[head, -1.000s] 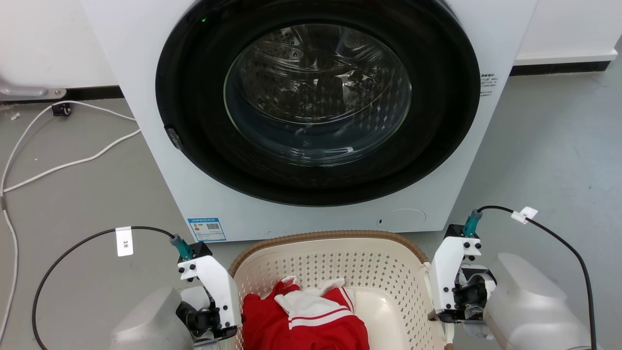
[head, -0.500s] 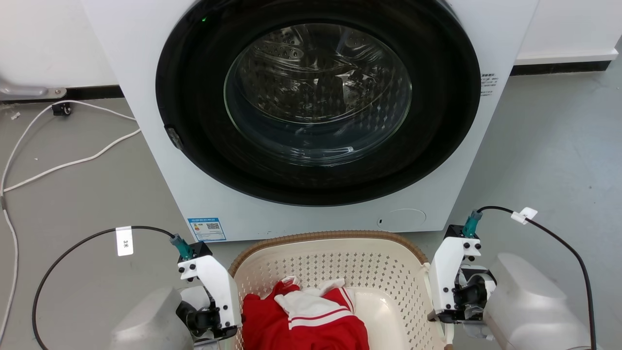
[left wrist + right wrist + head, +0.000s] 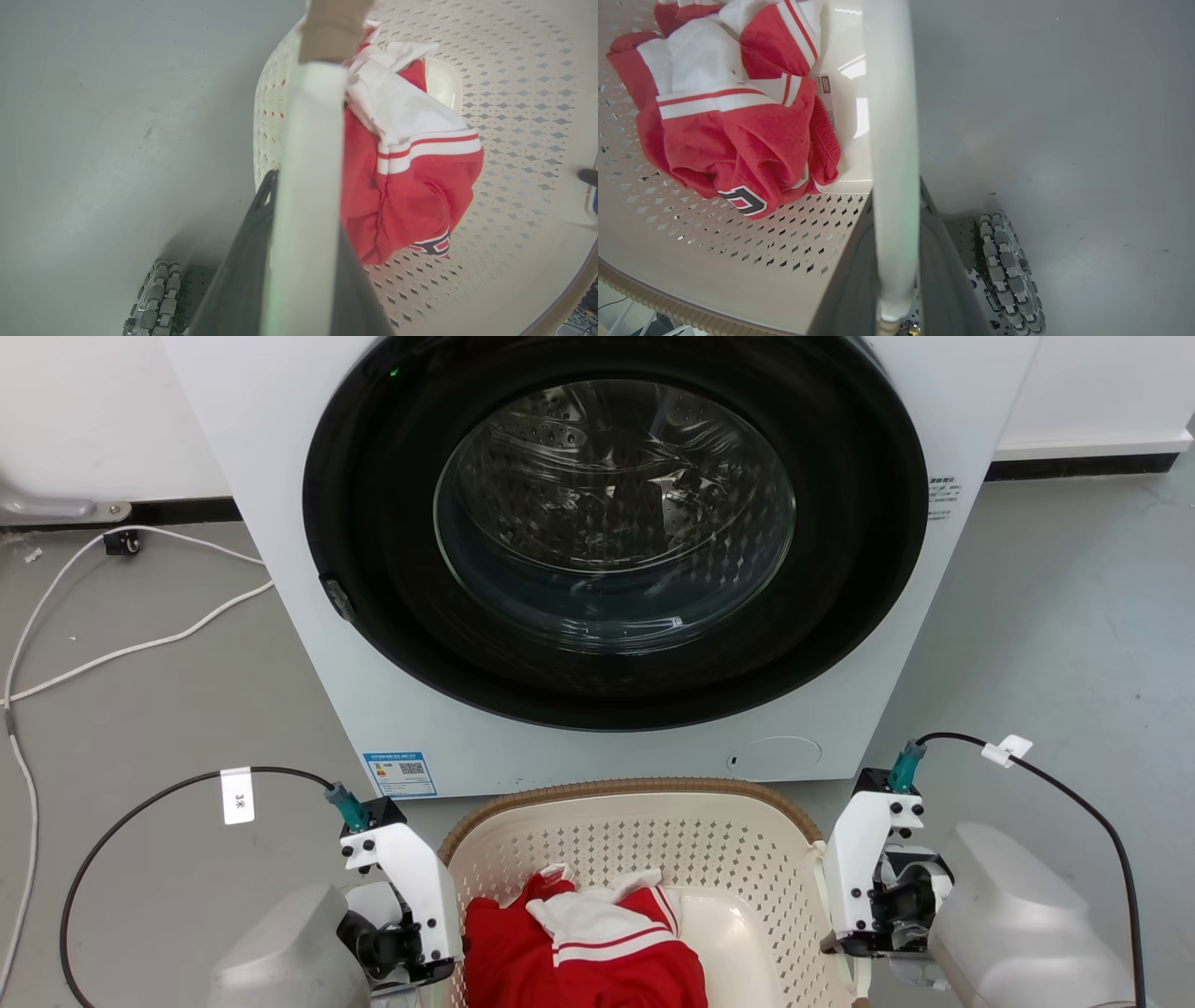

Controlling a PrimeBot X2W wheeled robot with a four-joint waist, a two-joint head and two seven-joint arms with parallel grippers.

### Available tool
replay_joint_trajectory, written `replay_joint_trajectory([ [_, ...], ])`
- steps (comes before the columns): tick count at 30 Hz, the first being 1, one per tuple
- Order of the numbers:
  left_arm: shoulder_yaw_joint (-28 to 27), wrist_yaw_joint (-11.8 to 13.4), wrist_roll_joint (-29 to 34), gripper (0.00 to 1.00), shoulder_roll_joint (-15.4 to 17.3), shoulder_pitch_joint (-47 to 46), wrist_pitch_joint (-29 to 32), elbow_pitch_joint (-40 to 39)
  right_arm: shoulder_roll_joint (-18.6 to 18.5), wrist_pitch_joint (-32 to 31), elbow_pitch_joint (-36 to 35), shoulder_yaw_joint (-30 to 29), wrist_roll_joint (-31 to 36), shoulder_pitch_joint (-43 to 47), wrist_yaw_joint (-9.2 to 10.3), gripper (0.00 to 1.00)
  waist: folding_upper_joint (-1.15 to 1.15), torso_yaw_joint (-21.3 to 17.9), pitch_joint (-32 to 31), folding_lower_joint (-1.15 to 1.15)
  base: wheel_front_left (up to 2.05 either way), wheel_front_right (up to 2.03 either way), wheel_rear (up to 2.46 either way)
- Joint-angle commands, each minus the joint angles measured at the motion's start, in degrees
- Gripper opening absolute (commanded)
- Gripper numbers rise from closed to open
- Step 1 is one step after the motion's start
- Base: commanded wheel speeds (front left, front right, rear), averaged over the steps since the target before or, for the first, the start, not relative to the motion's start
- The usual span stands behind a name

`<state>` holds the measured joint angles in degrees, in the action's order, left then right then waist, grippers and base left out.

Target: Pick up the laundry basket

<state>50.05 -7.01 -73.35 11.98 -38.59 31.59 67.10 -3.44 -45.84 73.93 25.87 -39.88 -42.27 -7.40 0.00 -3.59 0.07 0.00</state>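
The cream laundry basket [image 3: 625, 791], with perforated walls and a brown woven rim, sits low in the middle of the head view, in front of the washer. A red and white garment [image 3: 588, 952] lies inside it. In the left wrist view my left gripper [image 3: 303, 200] is shut on the basket's white left handle [image 3: 310, 116], one dark finger on each side of it. My right gripper [image 3: 896, 191] is shut the same way on the white right handle [image 3: 889, 102]. In the head view both wrists flank the basket with their fingers hidden below.
A white washing machine [image 3: 280, 476] with its round glass door shut stands just behind the basket. White cables [image 3: 140, 644] trail over the grey floor at the left. My base's roller wheels [image 3: 1004, 266] show close under the handles.
The whole head picture has shifted a few pixels, so the camera moved slightly. Both grippers stay clamped on the handles, and the basket and garment look the same.
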Motion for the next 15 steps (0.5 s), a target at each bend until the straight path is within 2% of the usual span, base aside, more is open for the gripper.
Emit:
replay_joint_trajectory([
  [1,-0.2,-0.8,-1.1,0.00,-1.1,-1.3,-0.3,-0.8,1.0,0.2,-0.1,0.0,-0.6,1.1,-0.17,0.00,0.00,0.0,0.0,0.00,0.00,0.00,0.00],
  [15,0.3,-0.8,-1.9,0.00,-1.0,-1.1,-0.5,-0.9,1.0,0.2,-0.1,0.0,-0.9,1.3,-0.17,0.00,0.00,0.0,0.1,0.00,0.00,0.00,0.00],
])
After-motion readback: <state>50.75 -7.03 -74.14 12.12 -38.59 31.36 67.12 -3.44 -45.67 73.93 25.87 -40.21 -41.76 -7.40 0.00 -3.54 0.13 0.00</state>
